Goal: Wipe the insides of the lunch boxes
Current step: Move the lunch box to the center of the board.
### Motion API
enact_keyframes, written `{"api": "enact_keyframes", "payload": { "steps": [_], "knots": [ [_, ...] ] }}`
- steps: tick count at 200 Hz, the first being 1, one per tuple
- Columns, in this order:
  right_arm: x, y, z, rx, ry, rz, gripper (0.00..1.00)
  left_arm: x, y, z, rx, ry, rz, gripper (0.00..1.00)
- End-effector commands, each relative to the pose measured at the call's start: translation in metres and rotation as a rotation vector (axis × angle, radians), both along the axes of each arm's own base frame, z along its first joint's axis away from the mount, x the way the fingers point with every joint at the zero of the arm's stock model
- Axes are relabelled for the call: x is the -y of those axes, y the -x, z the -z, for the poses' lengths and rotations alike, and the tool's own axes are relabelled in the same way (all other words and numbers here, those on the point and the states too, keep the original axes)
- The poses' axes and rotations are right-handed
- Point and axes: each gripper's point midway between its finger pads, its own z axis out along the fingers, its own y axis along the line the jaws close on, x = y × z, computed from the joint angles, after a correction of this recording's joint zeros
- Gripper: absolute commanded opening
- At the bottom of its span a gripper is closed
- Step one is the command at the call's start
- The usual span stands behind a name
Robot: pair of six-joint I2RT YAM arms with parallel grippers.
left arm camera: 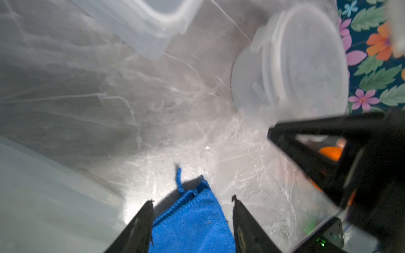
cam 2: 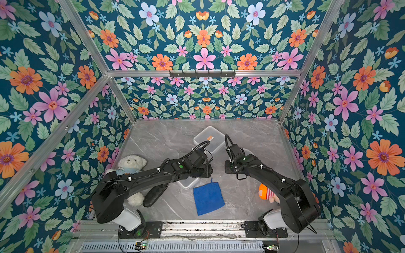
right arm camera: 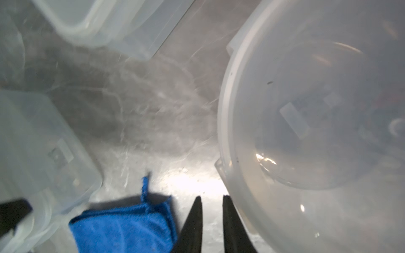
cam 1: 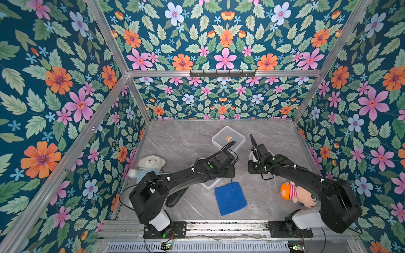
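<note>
1. A blue cloth (cam 1: 230,199) lies flat on the grey marble table (cam 1: 175,140), near the front edge at the centre. Both top views show a small loop at its far corner.
2. The left gripper (left arm camera: 192,199) is above this far corner. Its fingers (left arm camera: 140,223) are spread wide and the cloth shows between them. They do not touch it.
3. A plush doll (cam 1: 298,193) with an orange cap lies at the near right, partly under the right arm (cam 1: 295,173).
4. The rectangular lunch box (cam 1: 210,183) stands just beside the cloth's far left corner. It is mostly covered by the left arm (cam 1: 175,177) in both top views.
5. A white teddy bear (cam 1: 151,163) sits at the left edge of the table.
6. The right gripper (right arm camera: 212,197) points down to the bare table, to the right of the cloth. Its fingers (right arm camera: 192,225) stand a little apart, with only a narrow gap and nothing held in it.
7. The round lunch box (right arm camera: 306,120) stands closed, just beside the right finger. In the top views the wrist of the right arm hides most of it, right of the centre.
8. The square lunch box (cam 1: 228,139) is the farthest, at the far centre, and it carries a small orange label (cam 1: 228,138).
</note>
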Motion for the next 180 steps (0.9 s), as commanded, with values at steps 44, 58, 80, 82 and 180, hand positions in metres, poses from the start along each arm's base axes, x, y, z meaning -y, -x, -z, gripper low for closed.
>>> {"api": "enact_keyframes", "payload": {
  "steps": [44, 58, 80, 82, 180],
  "knots": [
    [0.026, -0.037, -0.012, 0.047, -0.029, 0.067, 0.23, -0.019, 0.029, 0.01, -0.072, 0.026, -0.045, 0.55],
    [0.024, -0.038, -0.008, 0.036, -0.036, 0.065, 0.23, -0.023, 0.04, 0.01, -0.085, 0.031, -0.041, 0.56],
    [0.021, -0.036, 0.001, 0.009, -0.043, 0.059, 0.23, -0.036, 0.053, 0.02, -0.109, -0.01, -0.053, 0.56],
    [0.021, -0.036, 0.001, 0.008, -0.045, 0.058, 0.23, -0.037, 0.054, 0.021, -0.11, -0.014, -0.056, 0.55],
    [0.011, -0.04, 0.005, 0.005, -0.083, 0.031, 0.25, -0.117, -0.012, 0.035, 0.005, -0.263, -0.17, 0.56]
  ]
}}
